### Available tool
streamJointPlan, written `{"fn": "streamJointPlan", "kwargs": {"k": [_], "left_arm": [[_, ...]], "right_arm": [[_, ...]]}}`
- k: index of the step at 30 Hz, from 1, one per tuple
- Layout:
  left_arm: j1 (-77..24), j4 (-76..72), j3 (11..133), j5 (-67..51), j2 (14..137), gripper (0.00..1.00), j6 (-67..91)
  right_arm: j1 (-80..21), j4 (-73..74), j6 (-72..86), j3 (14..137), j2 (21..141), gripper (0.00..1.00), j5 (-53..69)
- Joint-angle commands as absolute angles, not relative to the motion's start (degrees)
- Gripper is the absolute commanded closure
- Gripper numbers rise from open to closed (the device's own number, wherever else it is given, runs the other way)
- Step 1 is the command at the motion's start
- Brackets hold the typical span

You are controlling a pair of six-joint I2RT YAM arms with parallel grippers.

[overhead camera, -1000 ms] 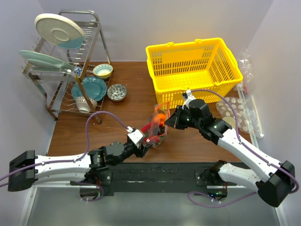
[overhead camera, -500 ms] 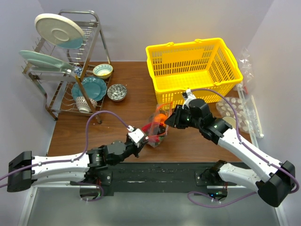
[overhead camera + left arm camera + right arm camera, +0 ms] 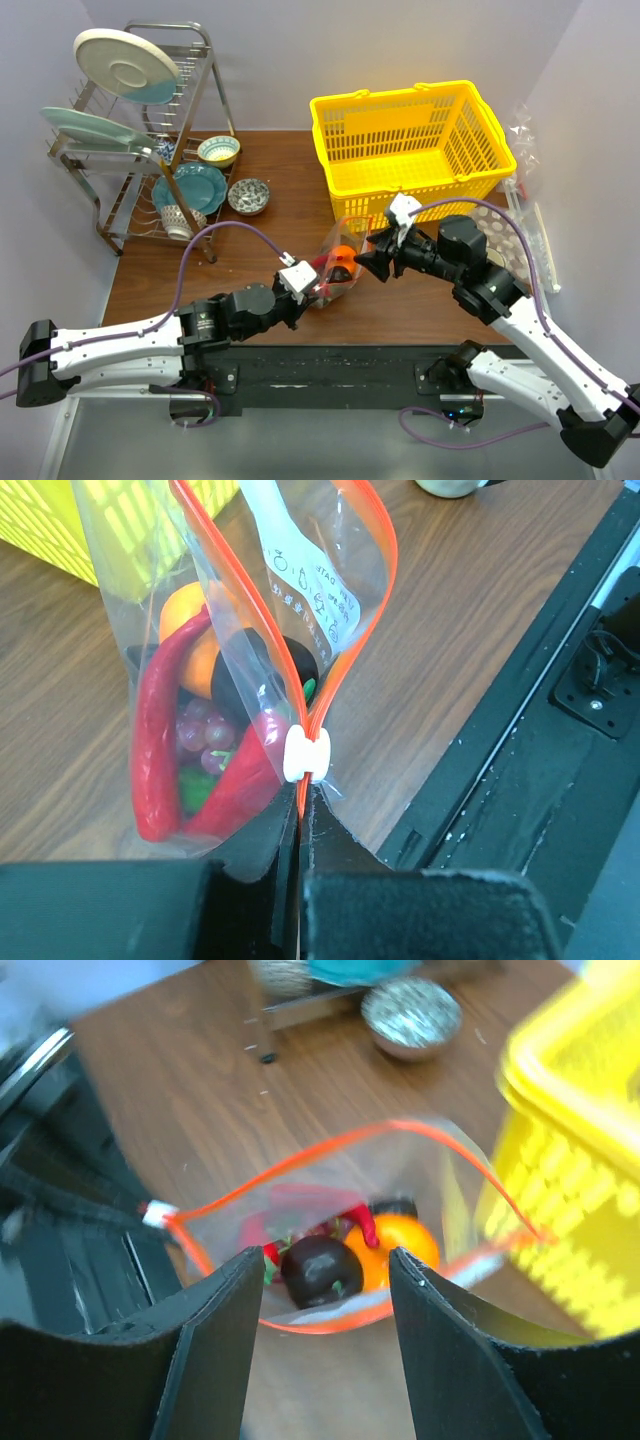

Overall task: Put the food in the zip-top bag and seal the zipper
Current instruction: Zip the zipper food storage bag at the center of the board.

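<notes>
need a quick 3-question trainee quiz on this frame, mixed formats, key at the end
1. True or false: the zipper of the zip-top bag is closed along its whole length.
2. Which gripper pinches the bag's edge just below the white slider? A) left gripper B) right gripper C) both
3. Fill in: the orange lies ___ the bag.
Key: 1 false, the mouth gapes open. 2 A; the right gripper's jaws stand open and grip nothing. 3 inside.
</notes>
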State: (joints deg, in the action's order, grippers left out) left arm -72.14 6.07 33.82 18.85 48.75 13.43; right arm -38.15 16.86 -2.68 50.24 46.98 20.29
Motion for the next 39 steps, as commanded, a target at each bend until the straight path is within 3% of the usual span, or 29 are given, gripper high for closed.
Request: {"fn": "streamJointPlan", "kwargs": {"k": [1, 4, 10, 23, 33, 36, 39], "left_arm": [[-72.5, 8.0, 37.7, 17.7, 47.9, 1.0, 14.9], [-72.5, 8.3, 37.8, 17.5, 48.1, 1.0, 15.0], [-72.5, 7.6, 37.3, 17.2, 48.0, 1.0, 15.1], [-72.5, 6.0, 38.0, 16.8, 49.0, 1.0, 14.7], [-72.5, 6.9, 38.5, 17.1, 48.2, 1.0, 14.2], [-72.5, 7.0, 38.4, 17.1, 47.8, 1.0, 14.2], [-72.5, 7.5, 38.4, 17.2, 47.7, 1.0, 14.2]], "right_arm": [[-38.2, 13.7, -28.8, 51.0, 46.9, 0.5, 45.8], [-38.4, 12.0, -30.6, 51.9, 49.5, 0.59, 52.8], [-41.4, 12.8, -35.4, 52.6, 53.7, 0.57, 55.9], [-49.3, 20.6, -44.9, 57.6, 63.1, 0.57, 49.7], [-49.7, 23.2, -48.2, 58.8, 67.6, 0.58, 46.8], [-49.7, 23.8, -48.7, 59.3, 68.6, 0.65, 46.6], [-49.7, 25.1, -48.7, 60.5, 69.5, 0.89, 46.8]]}}
